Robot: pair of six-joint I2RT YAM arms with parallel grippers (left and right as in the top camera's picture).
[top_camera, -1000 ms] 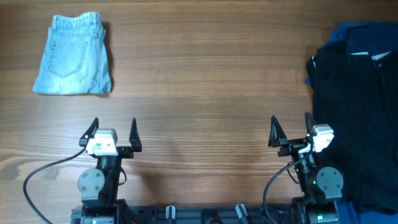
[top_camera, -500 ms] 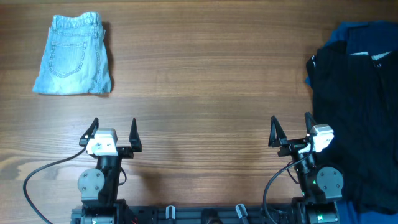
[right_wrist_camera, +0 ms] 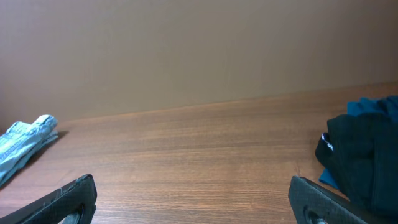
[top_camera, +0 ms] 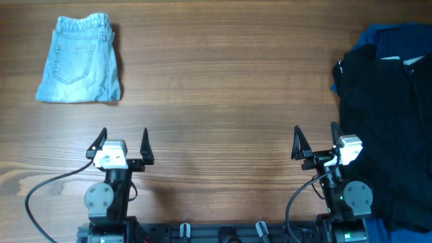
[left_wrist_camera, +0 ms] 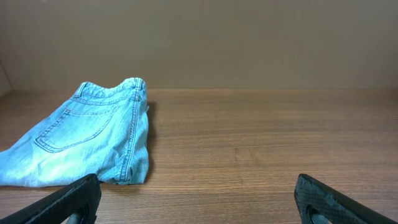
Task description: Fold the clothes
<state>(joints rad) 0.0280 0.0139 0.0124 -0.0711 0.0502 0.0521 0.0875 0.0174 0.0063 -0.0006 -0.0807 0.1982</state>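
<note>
Both sets of jaws are spread and empty: left gripper [top_camera: 123,133] and right gripper [top_camera: 315,129] sit at the near table [top_camera: 223,88] edge. One pair of denim shorts [top_camera: 79,59] lies folded at far left. One dark pile [top_camera: 388,101], black over blue, sits at far right, piece count unclear. Risk: a pinch into the heap may lift several overlapping layers together.

One pair of pale-blue denim shorts [top_camera: 79,59] lies at the upper left of the overhead view. At the right edge is one heap of dark clothes [top_camera: 388,101], holding at least two pieces: a black garment [top_camera: 385,121] and a blue garment [top_camera: 378,35] (any more cannot be told). Along the bottom edge are two arms, with the left gripper [top_camera: 123,133] and the right gripper [top_camera: 315,129], two fingers each. One table [top_camera: 223,88].
</note>
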